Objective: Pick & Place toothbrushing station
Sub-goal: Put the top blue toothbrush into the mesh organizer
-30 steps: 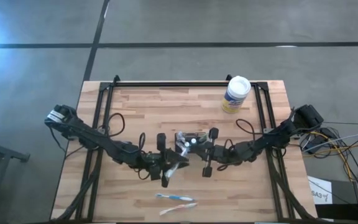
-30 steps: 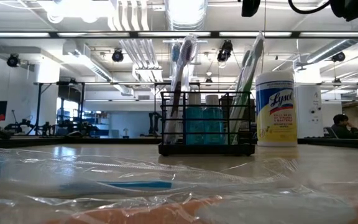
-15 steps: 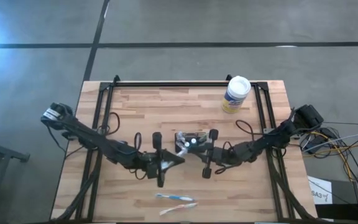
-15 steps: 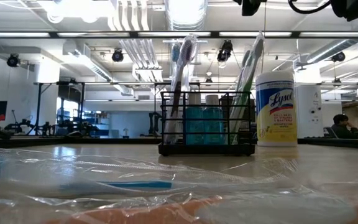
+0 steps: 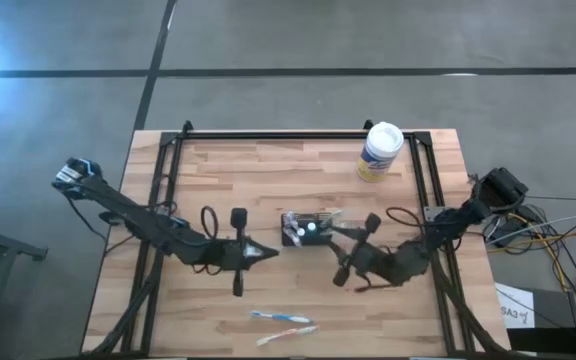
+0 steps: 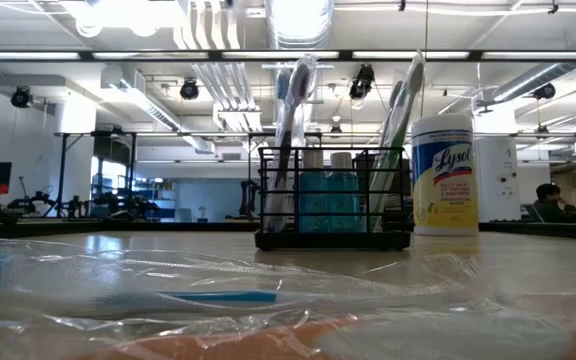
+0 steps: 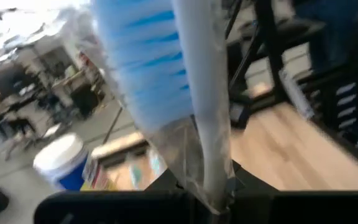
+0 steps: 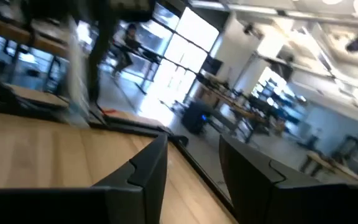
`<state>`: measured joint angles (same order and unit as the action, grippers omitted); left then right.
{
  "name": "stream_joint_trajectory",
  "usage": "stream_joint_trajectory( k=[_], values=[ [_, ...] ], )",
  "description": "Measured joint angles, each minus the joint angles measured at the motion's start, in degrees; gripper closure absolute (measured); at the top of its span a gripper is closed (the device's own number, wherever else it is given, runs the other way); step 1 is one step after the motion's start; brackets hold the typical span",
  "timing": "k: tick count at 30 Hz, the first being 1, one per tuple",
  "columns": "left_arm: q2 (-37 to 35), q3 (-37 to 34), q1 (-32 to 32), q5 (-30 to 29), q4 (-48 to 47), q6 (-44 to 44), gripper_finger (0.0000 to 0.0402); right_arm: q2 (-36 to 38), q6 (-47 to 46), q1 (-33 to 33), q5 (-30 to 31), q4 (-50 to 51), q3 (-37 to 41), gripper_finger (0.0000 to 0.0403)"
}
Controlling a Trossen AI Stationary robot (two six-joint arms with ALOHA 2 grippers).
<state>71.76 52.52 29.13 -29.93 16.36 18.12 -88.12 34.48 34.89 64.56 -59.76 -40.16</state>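
The toothbrushing station, a black wire holder with toothbrushes upright in it, stands on its base mid-table. Left of it, my left gripper is shut on a plastic-wrapped toothbrush with blue bristles. My right gripper hovers just right of the station, open and holding nothing. Two more wrapped toothbrushes lie flat near the table's front edge. My left gripper pinches the wrapped toothbrush's handle between its two fingers, through the clear wrapper. The fingers point level toward the table's right side. The brush head with its bristles stands up above the fingers, clear of the table.
A white-lidded, yellow-labelled wipes canister stands at the back right. Black frame rails run along the table's left, right and far edges. Bare wood lies in front of and behind the station.
My left gripper has drawn away from the station toward the table's left edge, rolling as it went, with the wrapped toothbrush in its fingers. My right gripper has pulled back from the station toward the table's right side and has turned. The station has stayed put.
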Motion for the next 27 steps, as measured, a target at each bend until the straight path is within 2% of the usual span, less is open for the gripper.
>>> stream_joint_trajectory(
  k=[4, 6, 11, 13, 18, 23, 27],
  values=[
    [1.7, -3.6, -2.5, -1.3, 3.8, -2.2, 0.0394, 2.4, 0.8, 3.3, -1.3, 1.9, 0.4, 0.0277],
    [3.2, -4.7, -4.3, -1.7, 6.1, -2.9, 0.0394, 4.6, -1.7, 4.3, -6.1, 6.9, 1.2, 0.0289],
    [5.4, -6.1, -8.4, -1.3, 10.0, -3.3, 0.0394, 13.7, -16.3, 2.0, -32.8, 24.9, 3.3, 0.0332],
    [6.0, -6.4, -9.7, -0.5, 9.8, -4.5, 0.0394, 16.3, -20.7, 0.1, -39.9, 26.6, 5.2, 0.0350],
    [7.9, -7.4, -12.2, 1.2, 11.1, -8.5, 0.0394, 19.2, -23.5, -3.2, -40.8, 19.4, 12.6, 0.0390],
    [11.9, -7.8, -13.0, 2.4, 14.6, -9.1, 0.0394, 21.6, -27.0, -6.4, -40.0, 13.8, 16.8, 0.0394],
    [15.2, -7.7, -14.0, 2.4, 15.7, -8.8, 0.0394, 22.5, -28.1, -6.8, -40.2, 13.9, 18.1, 0.0394]
  ],
)
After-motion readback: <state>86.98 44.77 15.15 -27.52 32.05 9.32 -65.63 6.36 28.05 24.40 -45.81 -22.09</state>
